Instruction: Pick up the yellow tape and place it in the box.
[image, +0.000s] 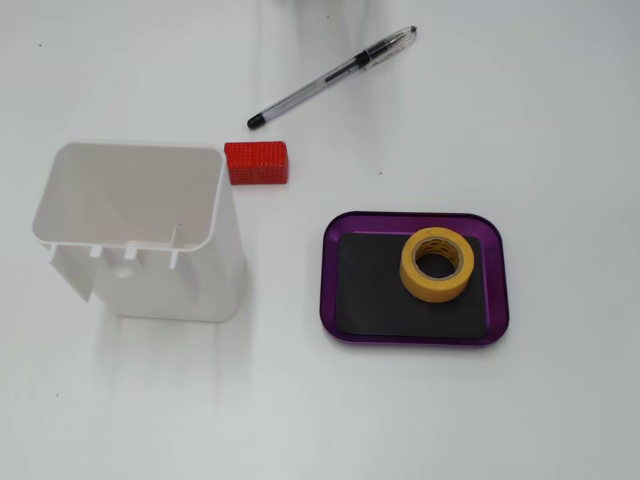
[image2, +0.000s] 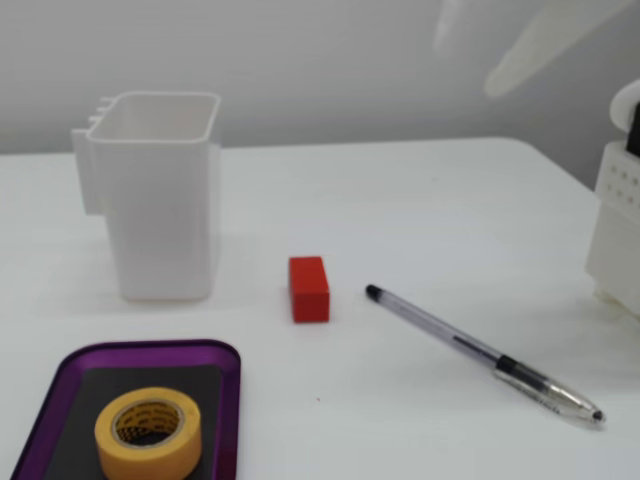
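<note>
Though the yellow tape lay flat in the box, it looked light and stiff, best pinched across its wall, while the blurred gripper appeared spread.

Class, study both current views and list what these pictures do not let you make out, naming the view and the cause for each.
1. Gripper: motion-blurred at the top edge of a fixed view; open or shut cannot be told. The other fixed view does not show it.
2. White container: its floor is hidden by its own walls in that view.
3. Yellow tape: print on the core is too small to read.
4. Purple tray: cut off by the bottom edge.
</note>
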